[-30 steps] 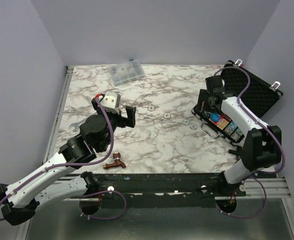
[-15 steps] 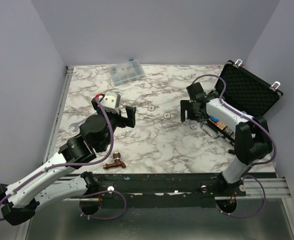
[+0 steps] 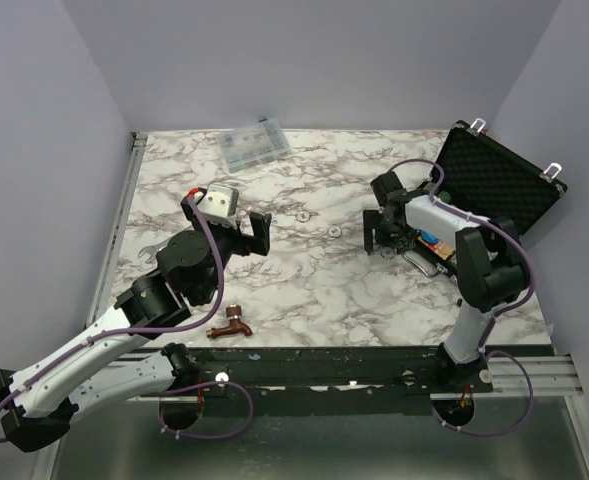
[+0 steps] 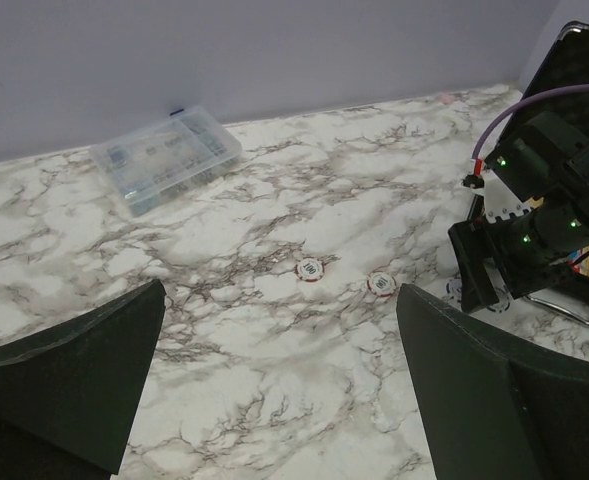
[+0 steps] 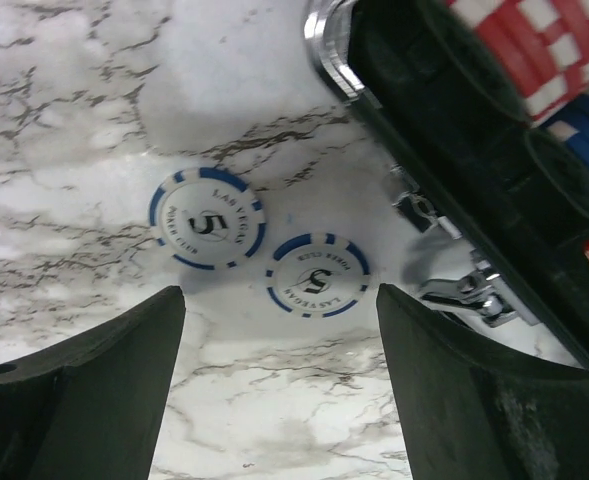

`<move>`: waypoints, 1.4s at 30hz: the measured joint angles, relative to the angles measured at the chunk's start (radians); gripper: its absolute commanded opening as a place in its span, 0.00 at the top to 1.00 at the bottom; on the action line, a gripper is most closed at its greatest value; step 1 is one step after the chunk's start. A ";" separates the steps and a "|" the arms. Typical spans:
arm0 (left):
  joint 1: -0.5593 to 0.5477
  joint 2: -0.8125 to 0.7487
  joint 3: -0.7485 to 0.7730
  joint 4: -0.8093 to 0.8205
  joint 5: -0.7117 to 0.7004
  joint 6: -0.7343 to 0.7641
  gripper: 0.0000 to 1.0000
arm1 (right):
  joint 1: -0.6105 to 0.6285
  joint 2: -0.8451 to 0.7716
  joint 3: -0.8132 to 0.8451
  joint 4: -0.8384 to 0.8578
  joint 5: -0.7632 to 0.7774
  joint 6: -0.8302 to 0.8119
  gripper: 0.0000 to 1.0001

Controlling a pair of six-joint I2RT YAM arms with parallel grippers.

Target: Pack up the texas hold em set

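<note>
The black foam-lined case (image 3: 504, 185) lies open at the right, with chip rows and card boxes in its tray (image 3: 444, 245). My right gripper (image 3: 382, 232) is open and low over the table at the case's left edge. In its wrist view the gripper (image 5: 279, 300) has two blue-and-white "5" chips (image 5: 207, 218) (image 5: 318, 275) just ahead of it. The case rim (image 5: 444, 150) and a silver latch (image 5: 454, 285) are to its right. Two red-and-white chips (image 4: 310, 269) (image 4: 381, 284) lie mid-table. My left gripper (image 3: 249, 232) is open, empty and raised at the left.
A clear plastic compartment box (image 3: 254, 148) sits at the back and also shows in the left wrist view (image 4: 164, 160). A copper faucet (image 3: 232, 325) lies near the front edge. A small wrench (image 3: 146, 255) lies at the left edge. Walls close in three sides.
My right gripper has moved left, from over the case tray down to the table beside the case, above the two blue chips. The left arm has not moved.
</note>
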 measured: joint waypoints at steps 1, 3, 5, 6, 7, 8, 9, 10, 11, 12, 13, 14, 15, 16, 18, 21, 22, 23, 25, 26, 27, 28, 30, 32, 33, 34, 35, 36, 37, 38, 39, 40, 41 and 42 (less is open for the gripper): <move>0.000 0.000 0.000 -0.002 0.000 0.000 0.01 | -0.006 0.001 0.000 0.000 0.003 0.000 0.21; 0.000 -0.001 0.000 -0.001 0.000 0.000 0.01 | -0.018 0.001 0.000 0.000 0.010 -0.001 0.21; 0.000 -0.001 0.000 0.000 0.000 0.000 0.01 | -0.030 0.001 0.000 0.001 0.011 -0.006 0.21; 0.000 -0.001 0.000 -0.001 0.000 0.000 0.01 | -0.037 0.001 0.000 0.003 0.008 -0.006 0.21; 0.000 -0.001 0.000 -0.002 0.000 0.000 0.01 | -0.039 0.001 0.000 0.006 0.005 -0.007 0.22; 0.000 -0.001 0.000 -0.002 0.000 0.000 0.01 | -0.041 0.002 0.000 0.008 0.000 -0.009 0.23; 0.000 -0.001 0.000 -0.002 0.000 0.000 0.01 | -0.043 0.002 -0.001 0.010 -0.006 -0.010 0.24; 0.000 -0.001 0.000 -0.002 0.000 0.000 0.01 | -0.046 0.003 -0.001 0.012 -0.010 -0.011 0.25; 0.000 -0.001 0.000 -0.002 0.000 0.000 0.01 | -0.048 0.006 -0.001 0.013 -0.014 -0.014 0.27; 0.000 0.000 0.000 -0.002 0.000 0.000 0.01 | -0.050 0.009 -0.001 0.015 -0.016 -0.015 0.29; 0.000 0.000 0.000 -0.003 0.000 0.000 0.01 | -0.050 0.014 -0.001 0.016 -0.022 -0.016 0.30; 0.000 0.001 0.000 -0.003 0.000 0.000 0.01 | -0.050 0.018 -0.001 0.016 -0.031 -0.017 0.33; 0.000 0.002 0.000 -0.003 0.000 0.000 0.01 | -0.050 0.018 -0.001 0.016 -0.034 -0.019 0.35; 0.000 0.004 0.000 -0.002 0.000 0.000 0.01 | -0.050 0.018 -0.001 0.016 -0.035 -0.024 0.37; 0.000 0.008 0.000 -0.003 0.000 0.000 0.01 | -0.050 0.018 -0.001 0.016 -0.036 -0.029 0.41; 0.000 0.014 0.000 -0.005 0.000 0.000 0.01 | -0.050 0.018 -0.001 0.016 -0.037 -0.033 0.47; 0.000 0.014 0.000 -0.005 0.000 0.000 0.01 | -0.050 0.018 -0.001 0.016 -0.037 -0.034 0.48; 0.000 0.015 0.000 -0.005 0.000 0.000 0.01 | -0.050 0.018 -0.001 0.016 -0.039 -0.034 0.49; 0.000 0.017 0.000 -0.005 0.000 0.000 0.01 | -0.050 0.018 -0.002 0.017 -0.040 -0.034 0.52; 0.000 0.018 0.000 -0.005 0.000 0.000 0.01 | -0.050 0.018 -0.003 0.018 -0.040 -0.034 0.53; 0.000 0.018 0.000 -0.005 0.000 0.000 0.01 | -0.050 0.018 -0.003 0.018 -0.040 -0.034 0.55; 0.000 0.019 0.000 -0.005 0.000 0.000 0.01 | -0.050 0.018 -0.003 0.018 -0.040 -0.034 0.56; 0.000 0.021 0.000 -0.006 0.000 0.000 0.01 | -0.050 0.018 -0.003 0.019 -0.040 -0.035 0.59; 0.000 0.022 0.000 -0.006 0.000 0.000 0.01 | -0.050 0.017 -0.003 0.018 -0.040 -0.037 0.62; 0.000 0.023 0.000 -0.005 0.000 0.000 0.01 | -0.050 0.016 -0.003 0.018 -0.040 -0.038 0.64; 0.000 0.024 0.000 -0.006 0.000 0.000 0.01 | -0.050 0.016 -0.003 0.018 -0.040 -0.038 0.65; 0.000 0.024 0.000 -0.006 0.000 0.000 0.01 | -0.050 0.014 -0.003 0.018 -0.040 -0.038 0.65; 0.000 0.024 0.000 -0.006 0.000 0.000 0.01 | -0.050 0.013 -0.003 0.018 -0.040 -0.038 0.65; 0.000 0.024 0.000 -0.005 0.000 0.000 0.01 | -0.050 0.012 -0.003 0.018 -0.040 -0.038 0.65; 0.000 0.024 0.000 -0.005 0.000 0.000 0.01 | -0.050 0.010 -0.003 0.018 -0.040 -0.037 0.65; 0.000 0.024 0.000 -0.005 0.000 0.000 0.01 | -0.050 0.006 -0.003 0.017 -0.040 -0.037 0.66; 0.000 0.024 0.000 -0.006 0.000 0.000 0.01 | -0.050 0.000 -0.003 0.016 -0.040 -0.037 0.66; 0.000 0.025 0.000 -0.006 0.000 0.000 0.01 | -0.050 -0.010 -0.003 0.015 -0.040 -0.037 0.66; 0.000 0.026 0.002 -0.007 0.000 0.000 0.01 | -0.050 -0.018 -0.003 0.014 -0.040 -0.037 0.66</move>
